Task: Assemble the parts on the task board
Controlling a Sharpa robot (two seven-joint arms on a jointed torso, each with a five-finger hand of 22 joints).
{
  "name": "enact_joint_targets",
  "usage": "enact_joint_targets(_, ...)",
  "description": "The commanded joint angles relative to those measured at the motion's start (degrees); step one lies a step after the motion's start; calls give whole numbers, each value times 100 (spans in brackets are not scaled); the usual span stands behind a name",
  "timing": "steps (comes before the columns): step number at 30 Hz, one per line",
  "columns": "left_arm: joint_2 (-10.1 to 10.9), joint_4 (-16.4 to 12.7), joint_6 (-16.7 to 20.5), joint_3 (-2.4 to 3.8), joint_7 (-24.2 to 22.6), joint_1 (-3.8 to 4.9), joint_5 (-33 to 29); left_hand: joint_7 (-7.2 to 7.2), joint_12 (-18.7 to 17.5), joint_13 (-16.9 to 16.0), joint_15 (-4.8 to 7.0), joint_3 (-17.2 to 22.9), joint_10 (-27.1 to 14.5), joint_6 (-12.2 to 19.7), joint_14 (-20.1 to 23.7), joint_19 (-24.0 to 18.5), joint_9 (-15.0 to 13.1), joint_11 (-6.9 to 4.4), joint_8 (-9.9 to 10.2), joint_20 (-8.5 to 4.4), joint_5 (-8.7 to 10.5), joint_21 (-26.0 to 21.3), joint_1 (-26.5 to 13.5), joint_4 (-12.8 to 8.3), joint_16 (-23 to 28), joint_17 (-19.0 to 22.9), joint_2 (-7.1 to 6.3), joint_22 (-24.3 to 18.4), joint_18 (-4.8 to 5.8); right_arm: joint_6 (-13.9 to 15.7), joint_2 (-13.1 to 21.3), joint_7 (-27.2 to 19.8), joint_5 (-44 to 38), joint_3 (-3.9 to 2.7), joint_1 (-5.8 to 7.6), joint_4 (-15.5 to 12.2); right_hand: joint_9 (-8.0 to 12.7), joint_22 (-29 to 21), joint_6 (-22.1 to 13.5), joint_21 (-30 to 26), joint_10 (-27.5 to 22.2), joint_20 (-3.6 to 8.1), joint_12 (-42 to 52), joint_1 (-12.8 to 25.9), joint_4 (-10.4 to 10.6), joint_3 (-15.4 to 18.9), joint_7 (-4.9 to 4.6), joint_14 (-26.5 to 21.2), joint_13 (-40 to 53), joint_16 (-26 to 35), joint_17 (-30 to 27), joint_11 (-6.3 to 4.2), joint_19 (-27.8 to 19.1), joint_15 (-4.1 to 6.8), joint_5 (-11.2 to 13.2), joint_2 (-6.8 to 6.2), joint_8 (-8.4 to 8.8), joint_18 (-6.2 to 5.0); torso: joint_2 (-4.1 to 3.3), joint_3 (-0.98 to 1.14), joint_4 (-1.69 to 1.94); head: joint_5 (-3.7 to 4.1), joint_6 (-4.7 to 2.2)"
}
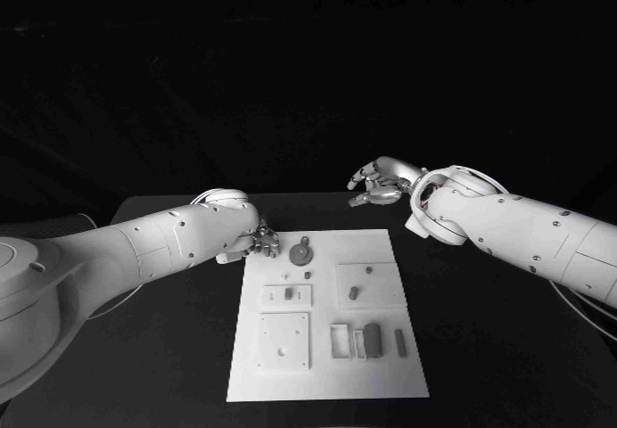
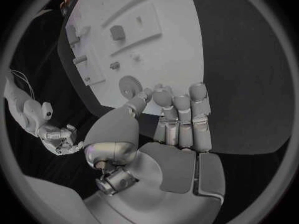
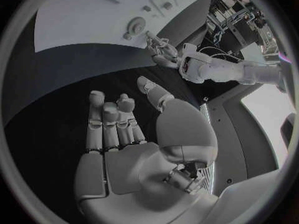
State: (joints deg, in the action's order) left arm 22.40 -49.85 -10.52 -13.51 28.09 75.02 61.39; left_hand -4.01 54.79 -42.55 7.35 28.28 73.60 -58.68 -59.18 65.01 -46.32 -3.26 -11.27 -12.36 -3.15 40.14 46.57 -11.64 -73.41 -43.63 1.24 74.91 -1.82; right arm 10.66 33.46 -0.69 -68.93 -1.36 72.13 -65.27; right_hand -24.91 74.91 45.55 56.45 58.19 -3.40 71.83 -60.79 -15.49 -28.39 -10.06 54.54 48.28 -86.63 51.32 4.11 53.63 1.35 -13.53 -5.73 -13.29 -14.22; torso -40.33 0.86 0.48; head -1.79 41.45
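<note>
- The board (image 1: 322,374) lies mid-tabletop (image 1: 154,357), its long axis running near to far.
- A round part (image 1: 301,252) with a small tab rests flat near the board's far left corner; its tab points far, so its slight long axis also runs near-far.
- The left hand (image 1: 261,241) hovers at the board's far left edge, just beside that round part, fingers loosely spread and holding nothing.
- The right hand (image 1: 378,183) hangs over bare tabletop beyond the board's far edge, well apart from the parts, fingers apart and empty.
- Other small parts (image 1: 373,339) stand in a near-right cluster, long axes near-far.
- Likely step: picking up the round part. To do it well, I judge the left hand should come down squarely over it, pinch across its rim, and lift straight so the board does not shift.
</note>
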Motion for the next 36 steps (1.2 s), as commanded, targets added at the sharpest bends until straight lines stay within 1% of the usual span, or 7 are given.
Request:
enact_joint_targets(1, -29, 4, -17, 3, -62, -14, -36, -53, 17, 4, 19, -3, -762, -80, 9, 36, 8, 142, -6, -43, 34, -13, -10, -30, -31, 8, 47, 81, -168, -83, 1, -21, -36, -3, -2, -26, 8, 12, 5, -37, -51, 4, 10, -6, 28, 5, -52, -5, -8, 10, -10, 0, -6, 42, -33, 47, -11, -78, -2, 0, -2, -2, 0)
enact_joint_targets(12, -15, 44, -8, 3, -70, -19, -68, -48, 21, 10, 25, 35, -756, -90, 7, 45, 18, 137, -12, -50, 31, -13, 95, -159, -49, 33, 166, 90, -169, -100, 11, -9, -36, -3, -2, -43, 10, 12, 5, -37, -53, 2, 12, 8, 39, 11, -53, -7, -11, 9, -12, 0, -7, 42, -30, 47, -11, -78, 1, 3, 1, -3, 13)
enact_joint_targets(18, 22, -23, 49, 3, -75, -19, -138, -45, 22, 22, 28, 171, -747, -107, 4, 57, 39, 134, -18, -50, 16, -15, 308, -294, -62, 69, 358, 95, -159, -113, 15, -6, -36, -3, -2, -34, 10, 13, 5, -37, -53, 2, 13, 11, 42, 12, -53, -7, -11, 9, -12, 0, -7, 42, -30, 47, -11, -78, 4, 2, 2, -1, 14)
enact_joint_targets(20, 26, -39, 58, 3, -83, -19, -142, -40, 19, 30, 26, 383, -741, -120, 2, 69, 50, 141, -22, -49, 32, -27, 426, -230, -70, 90, 291, 87, -152, -116, 17, -5, -36, -3, -2, -30, 10, 13, 5, -37, -53, 2, 13, 11, 42, 12, -52, -7, -12, 8, -12, 0, -7, 42, -29, 46, -11, -78, 4, -1, 0, -1, 15)
enact_joint_targets(25, 40, -78, 166, 4, -119, -19, -215, -39, 30, 33, 26, 584, -724, -163, -5, 91, 48, 130, -49, -50, 36, -20, 510, -159, -91, 110, 328, 96, -145, -125, 13, -4, -36, -3, -2, -20, 11, 13, 5, -37, -54, 2, 14, 14, 45, 13, -52, -7, -12, 8, -12, 0, -7, 41, -29, 46, -12, -78, 4, -1, 1, 1, 14)
enact_joint_targets(34, 168, -262, 294, 8, -83, -17, -458, 5, 53, 28, 48, 671, -698, -310, -21, 113, 39, 90, -113, -60, 35, 11, 549, -188, -130, 124, 352, 115, -139, -146, 21, 7, -36, -3, -2, -2, 12, 13, 5, -38, -54, 2, 15, 18, 48, 15, -52, -8, -14, 7, -13, 0, -8, 41, -27, 43, -12, -78, 7, 1, 7, -8, 26)
enact_joint_targets(36, 241, -370, 401, 10, -45, -16, -464, 9, 57, 28, 51, 678, -693, -322, -24, 116, 40, 86, -116, -61, 35, 15, 550, -192, -136, 125, 355, 117, -138, -149, 23, 8, -36, -3, -3, 16, 12, 13, 5, -38, -55, 2, 16, 18, 48, 15, -52, -9, -14, 7, -13, 0, -8, 41, -27, 43, -12, -78, 8, 2, 7, -15, 31)
